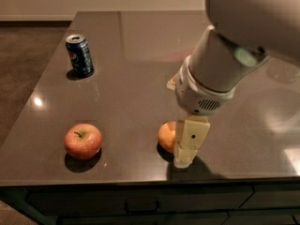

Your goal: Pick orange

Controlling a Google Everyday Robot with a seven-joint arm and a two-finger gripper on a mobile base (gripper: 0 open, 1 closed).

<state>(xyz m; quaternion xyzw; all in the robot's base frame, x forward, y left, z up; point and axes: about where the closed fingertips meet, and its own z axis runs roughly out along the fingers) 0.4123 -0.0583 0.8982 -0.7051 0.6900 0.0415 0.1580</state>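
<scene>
The orange [166, 135] is a small round yellow-orange fruit near the front edge of the dark table [131, 69]. Only its left part shows; the rest is hidden behind the gripper. My gripper [183, 154] hangs from the big white arm [220, 74] and reaches down toward the tabletop, still above it, in front of the orange's right side in the view.
A red-yellow apple [83, 140] with a stem sits left of the orange near the front edge. A blue soda can [79, 55] stands upright at the back left. The table's front edge [140, 181] runs just below the gripper.
</scene>
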